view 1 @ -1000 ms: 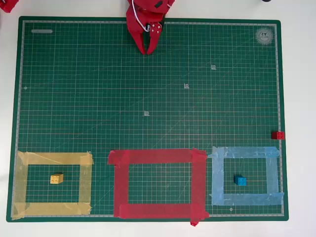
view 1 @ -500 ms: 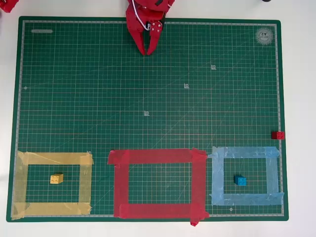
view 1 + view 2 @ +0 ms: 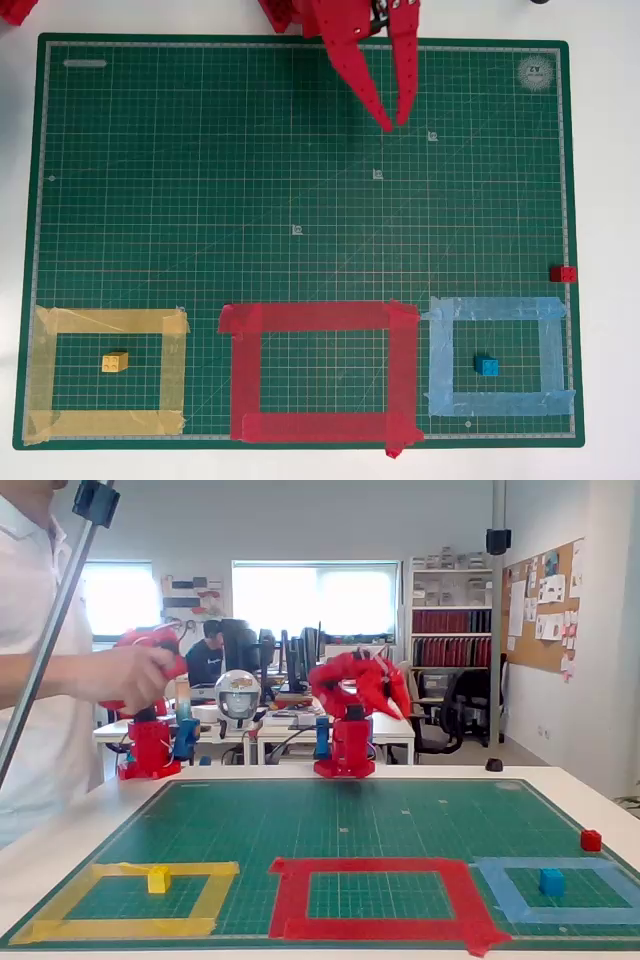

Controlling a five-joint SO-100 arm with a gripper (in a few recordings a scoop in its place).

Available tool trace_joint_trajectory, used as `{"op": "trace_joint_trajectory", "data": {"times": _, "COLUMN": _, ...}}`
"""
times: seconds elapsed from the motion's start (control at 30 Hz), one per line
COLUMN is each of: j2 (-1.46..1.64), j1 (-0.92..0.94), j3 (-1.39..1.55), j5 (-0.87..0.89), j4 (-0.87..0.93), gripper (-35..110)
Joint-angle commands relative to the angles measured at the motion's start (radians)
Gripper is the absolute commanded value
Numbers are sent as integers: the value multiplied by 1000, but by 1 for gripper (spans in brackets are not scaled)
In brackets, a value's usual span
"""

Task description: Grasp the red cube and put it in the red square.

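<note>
Overhead, the red gripper (image 3: 392,124) reaches in from the top edge over the green cutting mat (image 3: 200,200), its two fingers spread at the base and narrowing to a small gap at the tips, nothing between them. The red cube (image 3: 563,273) sits at the mat's right edge, just above the light-blue tape frame (image 3: 437,365) (which holds the blue cube (image 3: 486,366)). The red square (image 3: 402,370) lies bottom centre with bare mat inside; the yellow cube (image 3: 114,362) rests inside the yellow tape frame (image 3: 174,370).

From the fixed view, the gripper (image 3: 392,702) is raised above the mat's far end, well apart from the red cube (image 3: 591,840) at the right.
</note>
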Motion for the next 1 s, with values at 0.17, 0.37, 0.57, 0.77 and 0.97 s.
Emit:
{"op": "trace_joint_trajectory", "data": {"times": 0.17, "j2": -891, "j1": -201, "j3": -841, "j5": 239, "j4": -34, "gripper": 1}}
{"op": "trace_joint_trajectory", "data": {"times": 0.37, "j2": -1143, "j1": -278, "j3": -992, "j5": 371, "j4": -32, "gripper": 1}}
{"op": "trace_joint_trajectory", "data": {"times": 0.57, "j2": -1517, "j1": -328, "j3": -1378, "j5": 302, "j4": 230, "gripper": 1}}
{"op": "trace_joint_trajectory", "data": {"times": 0.77, "j2": -1948, "j1": -337, "j3": -2010, "j5": 216, "j4": 563, "gripper": 2}}
{"op": "trace_joint_trajectory", "data": {"times": 0.97, "j2": -2187, "j1": -356, "j3": -2436, "j5": 48, "j4": 775, "gripper": 8}}
